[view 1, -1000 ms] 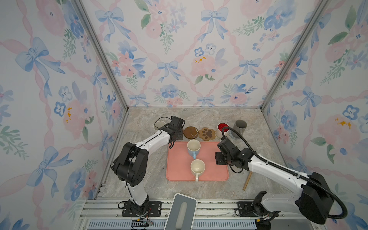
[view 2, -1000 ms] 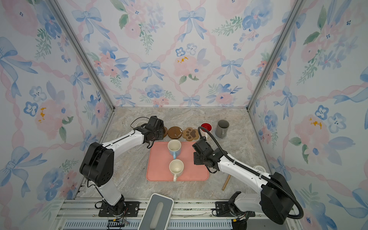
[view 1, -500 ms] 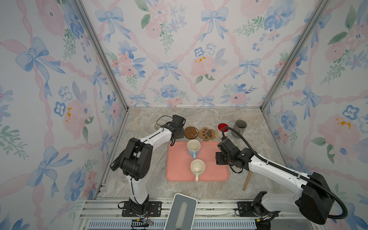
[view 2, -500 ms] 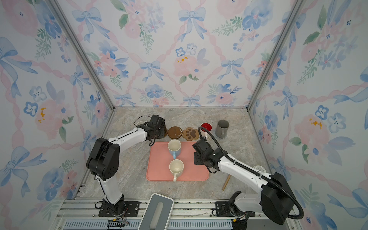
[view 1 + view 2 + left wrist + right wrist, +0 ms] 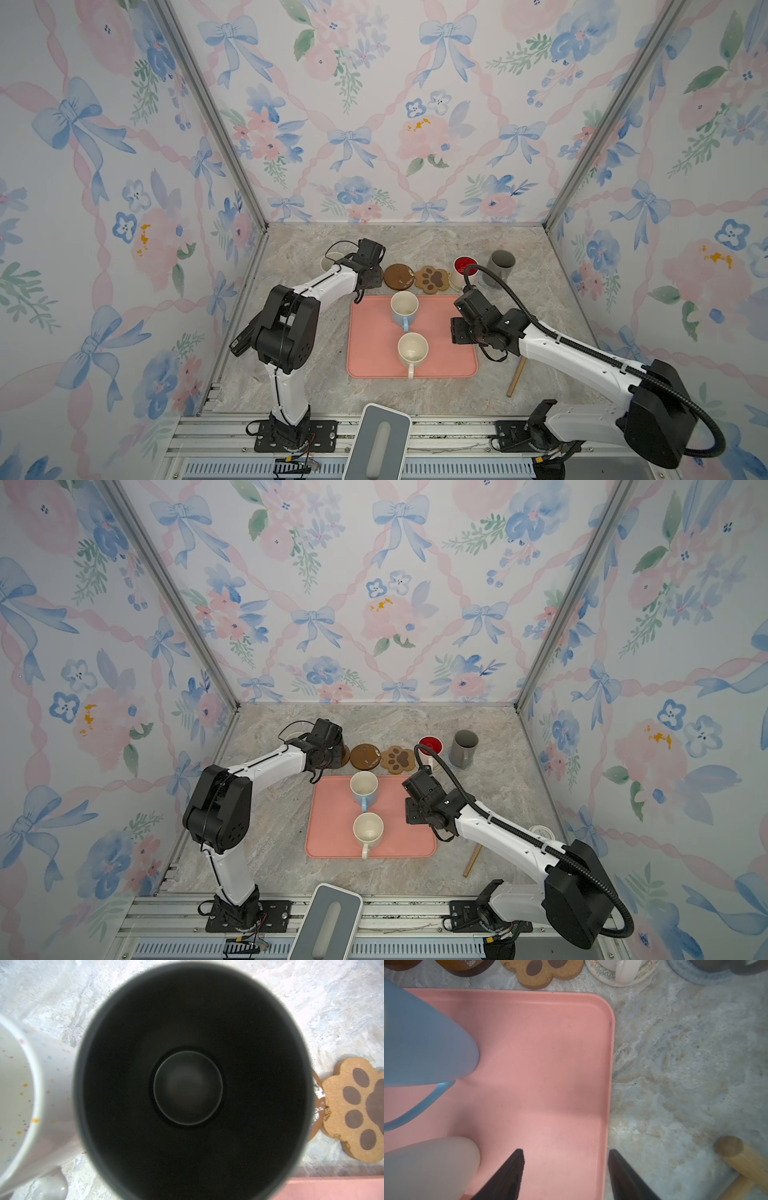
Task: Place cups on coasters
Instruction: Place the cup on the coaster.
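Observation:
My left gripper (image 5: 370, 275) is shut on the black cup (image 5: 187, 1088), whose dark inside fills the left wrist view and hides the fingers. A speckled white cup (image 5: 18, 1095) stands right beside it. A brown round coaster (image 5: 399, 276) and a paw-print coaster (image 5: 432, 279) lie bare. The red-inside cup (image 5: 464, 266) sits on a cream woven coaster (image 5: 604, 977), and the grey cup (image 5: 500, 266) on a light-blue one (image 5: 691, 972). A light-blue cup (image 5: 404, 307) and a cream cup (image 5: 412, 351) stand on the pink tray (image 5: 370, 353). My right gripper (image 5: 564, 1159) hangs open over the tray's right edge.
A wooden stick (image 5: 516, 376) lies on the marble table to the right of the tray. Floral walls close in the back and both sides. A grey device (image 5: 378, 440) stands at the front rail between the arm bases.
The left arm's elbow has swung a little inward. Its gripper stays almost in place with the black cup. The right arm has not moved.

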Robot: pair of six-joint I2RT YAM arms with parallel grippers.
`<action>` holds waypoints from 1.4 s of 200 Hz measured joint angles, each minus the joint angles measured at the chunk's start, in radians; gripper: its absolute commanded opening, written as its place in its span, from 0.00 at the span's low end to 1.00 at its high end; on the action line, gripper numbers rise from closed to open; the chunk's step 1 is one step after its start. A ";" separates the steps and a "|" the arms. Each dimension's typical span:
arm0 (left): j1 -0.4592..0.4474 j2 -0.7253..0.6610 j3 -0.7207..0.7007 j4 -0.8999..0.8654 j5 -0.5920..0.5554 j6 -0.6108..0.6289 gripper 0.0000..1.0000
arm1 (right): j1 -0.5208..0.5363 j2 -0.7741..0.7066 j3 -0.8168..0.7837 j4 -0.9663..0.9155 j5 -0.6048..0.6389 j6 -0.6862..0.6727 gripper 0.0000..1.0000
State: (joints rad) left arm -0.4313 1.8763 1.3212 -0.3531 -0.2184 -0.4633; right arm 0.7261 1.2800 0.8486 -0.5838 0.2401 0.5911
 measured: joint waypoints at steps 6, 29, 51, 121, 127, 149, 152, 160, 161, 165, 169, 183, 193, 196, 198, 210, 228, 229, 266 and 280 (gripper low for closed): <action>0.000 0.000 0.000 0.000 0.000 0.000 0.00 | 0.000 0.000 0.000 0.000 0.000 0.000 0.67; 0.001 0.001 0.000 0.000 0.002 0.000 0.00 | 0.000 0.000 0.000 0.000 0.000 0.000 0.67; 0.001 0.005 0.000 0.001 0.007 0.000 0.00 | 0.000 0.000 0.000 0.000 0.000 0.000 0.67; 0.001 0.016 0.000 0.009 0.015 0.000 0.00 | 0.000 0.000 0.000 0.000 0.000 0.000 0.68; 0.001 0.016 0.000 0.009 0.015 0.000 0.00 | 0.000 0.000 0.000 0.000 0.000 0.000 0.68; 0.001 0.016 0.000 0.009 0.015 0.000 0.08 | 0.000 0.000 0.000 0.000 0.000 0.000 0.68; 0.001 0.016 0.000 0.009 0.015 0.000 0.10 | 0.000 0.000 0.000 0.000 0.000 0.000 0.68; 0.001 0.016 0.000 0.009 0.015 0.000 0.13 | 0.000 0.000 0.000 0.000 0.000 0.000 0.68; 0.001 0.016 0.000 0.009 0.015 0.000 0.14 | 0.000 0.000 0.000 0.000 0.000 0.000 0.68; 0.001 0.016 0.000 0.009 0.015 0.000 0.15 | 0.000 0.000 0.000 0.000 0.000 0.000 0.68; 0.001 0.016 0.000 0.009 0.015 0.000 0.15 | 0.000 0.000 0.000 0.000 0.000 0.000 0.68; 0.001 0.016 0.000 0.009 0.015 0.000 0.24 | 0.000 0.000 0.000 0.000 0.000 0.000 0.68; 0.001 0.016 0.000 0.019 0.013 -0.001 0.26 | 0.000 0.000 0.000 0.000 0.000 0.000 0.68; 0.001 0.015 0.000 0.023 0.013 0.005 0.28 | 0.000 0.000 0.000 0.000 0.000 0.000 0.68; 0.001 0.014 0.000 0.025 0.013 0.003 0.29 | 0.000 0.000 0.000 0.000 0.000 0.000 0.68; 0.001 0.011 0.000 0.034 0.010 0.010 0.36 | 0.000 0.000 0.000 0.000 0.000 0.000 0.68; 0.001 0.008 0.000 0.042 0.007 0.010 0.41 | 0.000 0.000 0.000 0.000 0.000 0.000 0.68; 0.001 0.007 0.000 0.042 0.007 0.011 0.42 | 0.000 0.000 0.000 0.000 0.000 0.000 0.68; 0.001 -0.011 0.000 0.047 0.006 0.011 0.48 | 0.000 -0.001 0.000 0.000 0.000 0.000 0.68; 0.001 -0.029 -0.001 0.048 0.006 0.011 0.48 | 0.000 -0.006 0.000 -0.002 0.000 0.000 0.68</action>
State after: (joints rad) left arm -0.4301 1.8473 1.3201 -0.3054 -0.2119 -0.4522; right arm 0.7261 1.2739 0.8482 -0.5854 0.2401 0.5915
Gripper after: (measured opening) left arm 0.481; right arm 0.679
